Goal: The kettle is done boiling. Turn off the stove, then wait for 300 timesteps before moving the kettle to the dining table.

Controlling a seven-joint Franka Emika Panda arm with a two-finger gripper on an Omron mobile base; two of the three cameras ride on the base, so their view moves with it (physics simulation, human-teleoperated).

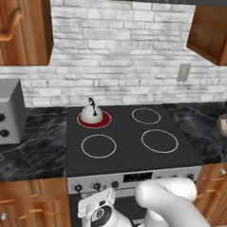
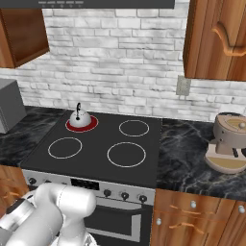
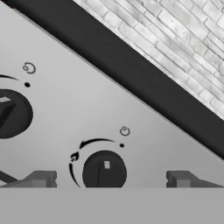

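Note:
The small silvery kettle stands on the back-left burner of the stove, and that ring glows red beneath it. My gripper is open, close against the stove's stainless front panel. A black knob sits between its fingertips, which do not touch it. A second knob shows further left on the panel. The arm reaches low in front of the oven, far below the kettle. The dining table is out of view.
A grey microwave stands on the dark marble counter left of the stove. A brown coffee machine sits on the right counter. Wooden wall cabinets hang on both sides, with drawers below the counters.

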